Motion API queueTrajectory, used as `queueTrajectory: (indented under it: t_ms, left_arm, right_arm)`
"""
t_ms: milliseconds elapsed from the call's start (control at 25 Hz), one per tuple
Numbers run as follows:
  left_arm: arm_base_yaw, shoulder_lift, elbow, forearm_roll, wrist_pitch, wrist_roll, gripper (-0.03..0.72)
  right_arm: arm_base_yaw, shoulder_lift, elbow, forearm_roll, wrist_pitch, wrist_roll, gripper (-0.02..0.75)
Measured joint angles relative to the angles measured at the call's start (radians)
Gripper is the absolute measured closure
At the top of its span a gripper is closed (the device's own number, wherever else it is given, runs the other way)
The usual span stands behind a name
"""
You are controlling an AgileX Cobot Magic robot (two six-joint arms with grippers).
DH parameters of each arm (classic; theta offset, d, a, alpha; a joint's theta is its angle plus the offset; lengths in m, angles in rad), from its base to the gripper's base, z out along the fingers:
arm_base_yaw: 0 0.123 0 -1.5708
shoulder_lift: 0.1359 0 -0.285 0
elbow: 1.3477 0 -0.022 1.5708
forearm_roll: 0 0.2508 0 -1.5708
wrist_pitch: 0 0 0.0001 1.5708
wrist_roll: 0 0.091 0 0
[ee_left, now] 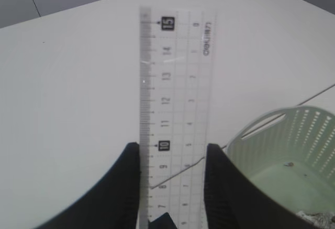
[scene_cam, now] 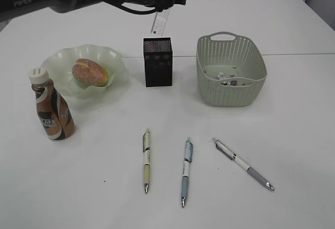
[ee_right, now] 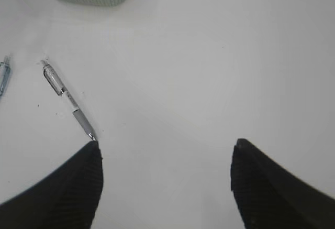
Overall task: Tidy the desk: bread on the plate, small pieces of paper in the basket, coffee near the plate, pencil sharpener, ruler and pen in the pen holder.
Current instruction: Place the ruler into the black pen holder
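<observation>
Clear plastic ruler [scene_cam: 158, 23] hangs clamped in the left gripper [ee_left: 172, 187], long axis near upright, lower end just above the rear rim of the black mesh pen holder [scene_cam: 157, 61]. Holder lies directly below and slightly toward the camera from the ruler tip. Right gripper [ee_right: 165, 184] spread wide, empty, over bare desk [ee_right: 209, 72] beside a grey pen [ee_right: 68, 100]; left arm is nearer.

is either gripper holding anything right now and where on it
The left gripper holds the short clear plastic ruler, pinching its two long edges near the middle. The right gripper is open and holds nothing.
</observation>
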Motion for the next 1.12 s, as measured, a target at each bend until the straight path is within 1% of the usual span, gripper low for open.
queueTrajectory:
  t_ms: [520,840,1040,1120]
  left_arm:
    - [-0.002,-0.194,0.0,0.0,0.348,0.0,0.449]
    - [-0.002,-0.327,0.0,-0.007,0.714,0.0,0.449]
    - [-0.002,-0.387,0.0,-0.013,0.957,0.004,0.449]
    - [-0.002,-0.402,0.0,-0.036,1.001,0.021,0.449]
  right_arm:
    - [0.0,0.0,0.0,0.0,0.0,0.0,0.176]
    - [0.0,0.0,0.0,0.002,0.0,0.0,0.176]
    - [0.0,0.0,0.0,0.025,0.0,0.0,0.176]
    - [0.0,0.0,0.0,0.029,0.0,0.0,0.176]
